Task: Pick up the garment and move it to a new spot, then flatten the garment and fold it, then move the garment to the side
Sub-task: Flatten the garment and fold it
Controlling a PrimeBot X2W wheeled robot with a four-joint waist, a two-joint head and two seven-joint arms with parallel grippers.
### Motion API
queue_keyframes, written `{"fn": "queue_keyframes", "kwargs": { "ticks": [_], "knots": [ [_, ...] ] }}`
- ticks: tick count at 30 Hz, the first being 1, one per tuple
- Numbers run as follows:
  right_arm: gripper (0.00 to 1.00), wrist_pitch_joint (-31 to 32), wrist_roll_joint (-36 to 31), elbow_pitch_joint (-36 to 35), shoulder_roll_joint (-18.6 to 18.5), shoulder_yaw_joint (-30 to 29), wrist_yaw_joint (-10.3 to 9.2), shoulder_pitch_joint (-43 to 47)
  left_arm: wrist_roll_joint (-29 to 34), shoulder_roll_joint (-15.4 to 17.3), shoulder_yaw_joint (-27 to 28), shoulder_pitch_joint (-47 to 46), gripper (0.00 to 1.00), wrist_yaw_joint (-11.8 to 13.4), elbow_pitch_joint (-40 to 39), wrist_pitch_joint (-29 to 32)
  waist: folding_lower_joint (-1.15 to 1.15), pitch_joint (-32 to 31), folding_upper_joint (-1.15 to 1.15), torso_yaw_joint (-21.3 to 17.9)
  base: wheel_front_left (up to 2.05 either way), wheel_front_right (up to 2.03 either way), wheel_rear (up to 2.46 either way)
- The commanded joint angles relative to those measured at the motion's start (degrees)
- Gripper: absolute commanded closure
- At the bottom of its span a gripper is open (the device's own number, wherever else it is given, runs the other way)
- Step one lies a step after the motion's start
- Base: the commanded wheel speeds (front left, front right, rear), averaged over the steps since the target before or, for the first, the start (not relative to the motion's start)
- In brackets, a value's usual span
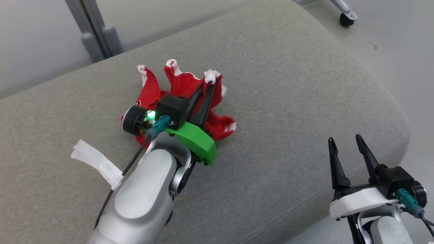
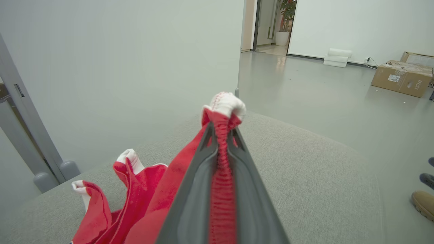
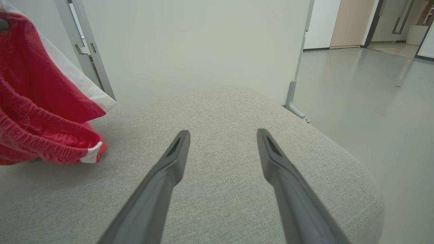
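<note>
**A:** Where is the garment?

**B:** A red garment with white trim is held up, crumpled, over a wide grey cushion, left of centre in the head view. Its folds hide its shape, so I cannot tell what kind of clothing it is. The left arm covers its near part.

**A:** What is the left gripper doing?

**B:** The left gripper has its two dark fingers pressed together on a white-edged fold at the garment's far right. In the left wrist view, a gathered red hem runs between the fingers and a white tuft bulges past the tips. That fold is lifted off the cushion.

**A:** And the right gripper?

**B:** The right gripper sits at the lower right, well apart from the garment. Its fingers are spread wide, and in the right wrist view they point across bare cushion. The frame's bottom edge cuts off its arm.

**A:** Anything else?

**B:** A white strip hangs from the left arm's cable, beside the forearm. I cannot tell whether it is tape or cloth. A grey metal post stands behind the cushion, cropped at the top. In the left wrist view, a cardboard box sits by the far wall. The right edge of that view crops the toe of a tan shoe.
</note>
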Motion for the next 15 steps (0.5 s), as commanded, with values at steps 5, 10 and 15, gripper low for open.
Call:
{"fn": "queue_keyframes", "kwargs": {
  "ticks": [5, 10, 15],
  "knots": [
    [0.0, -0.2, -0.5, 0.3, -0.1, 0.4, -0.08, -0.5, -8.5, 0.0, -2.7, -0.9, 1.0, 2.0, -14.9, 1.0, 0.0, -2.6, 0.0, 4.1, 0.0, 0.0, 0.0],
    [0.0, -0.2, -0.6, 0.8, -0.1, 1.3, -0.08, -0.9, -15.7, 0.0, -6.3, -3.1, 1.0, 6.4, -25.3, 0.3, 0.0, -4.0, 0.0, 5.1, 0.0, 0.0, 0.0],
    [0.0, -0.2, -0.8, 1.2, -0.1, 2.0, -0.08, -1.5, -18.3, 0.0, -8.6, -6.8, 1.0, 9.5, -26.2, -0.7, 0.0, -5.1, 0.0, 4.3, 0.0, 0.0, 0.0]
  ]
}}
